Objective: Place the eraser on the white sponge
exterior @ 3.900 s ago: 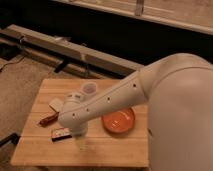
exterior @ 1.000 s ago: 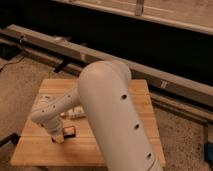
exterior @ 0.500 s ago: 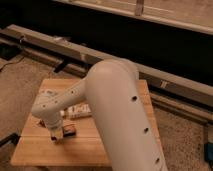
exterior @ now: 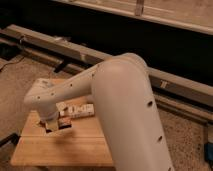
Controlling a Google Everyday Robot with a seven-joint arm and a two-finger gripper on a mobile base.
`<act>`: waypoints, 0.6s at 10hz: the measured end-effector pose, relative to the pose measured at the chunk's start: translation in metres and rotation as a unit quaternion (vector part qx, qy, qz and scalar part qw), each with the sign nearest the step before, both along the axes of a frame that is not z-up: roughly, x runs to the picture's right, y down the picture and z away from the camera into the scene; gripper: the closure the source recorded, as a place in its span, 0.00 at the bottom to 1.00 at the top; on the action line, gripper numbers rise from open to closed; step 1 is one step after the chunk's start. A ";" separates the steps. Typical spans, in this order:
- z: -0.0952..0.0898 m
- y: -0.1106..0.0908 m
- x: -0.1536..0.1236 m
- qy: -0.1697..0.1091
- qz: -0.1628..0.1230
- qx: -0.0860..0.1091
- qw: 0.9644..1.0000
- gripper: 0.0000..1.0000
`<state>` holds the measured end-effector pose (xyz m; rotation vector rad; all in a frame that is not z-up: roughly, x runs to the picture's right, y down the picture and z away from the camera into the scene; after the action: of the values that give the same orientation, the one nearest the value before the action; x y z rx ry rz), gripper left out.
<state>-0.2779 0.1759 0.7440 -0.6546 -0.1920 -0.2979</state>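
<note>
My gripper (exterior: 50,125) hangs under the white wrist over the left part of the wooden table (exterior: 75,150), low above the board. A small dark block with a pale top, the eraser (exterior: 64,121), is held in the gripper. A small whitish patch (exterior: 61,107) shows just under the forearm, next to the box; it may be the white sponge, but most of it is hidden by the arm.
A longer white box with dark print (exterior: 81,110) lies right of the eraser. My bulky white arm (exterior: 125,100) covers the table's right and back parts. A metal rail (exterior: 55,42) runs behind the table. Carpet floor surrounds it.
The arm's big link has swung further left. The gripper has stayed low over the table's left part and now holds the small dark block.
</note>
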 end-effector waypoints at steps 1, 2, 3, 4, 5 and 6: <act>-0.003 -0.010 -0.012 -0.008 -0.001 0.006 1.000 1.00; -0.003 -0.020 -0.027 -0.017 -0.004 0.011 1.000 1.00; 0.003 -0.027 -0.037 -0.023 -0.004 0.016 1.000 1.00; 0.011 -0.033 -0.046 -0.028 -0.005 0.020 0.999 1.00; 0.018 -0.037 -0.050 -0.030 -0.005 0.022 0.999 1.00; 0.029 -0.043 -0.054 -0.030 -0.004 0.025 0.999 1.00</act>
<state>-0.3322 0.1332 0.7726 -0.5972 -0.2383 -0.3288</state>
